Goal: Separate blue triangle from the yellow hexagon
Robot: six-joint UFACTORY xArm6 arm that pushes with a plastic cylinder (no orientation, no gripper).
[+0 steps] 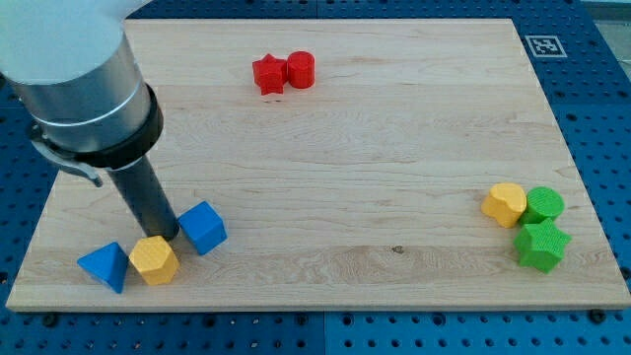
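Observation:
The blue triangle (105, 266) lies near the board's bottom left corner. The yellow hexagon (154, 260) sits right beside it on its right, touching or nearly touching. A blue cube (204, 228) stands just right of and above the hexagon. My tip (164, 235) is down on the board just above the yellow hexagon, between it and the blue cube, close to both.
A red star (267, 74) and a red cylinder (301, 69) sit together at the view's top. At the right, a yellow heart (505, 204), a green cylinder (542, 206) and a green block (542, 246) cluster together. The wooden board (355, 158) lies on a blue pegboard.

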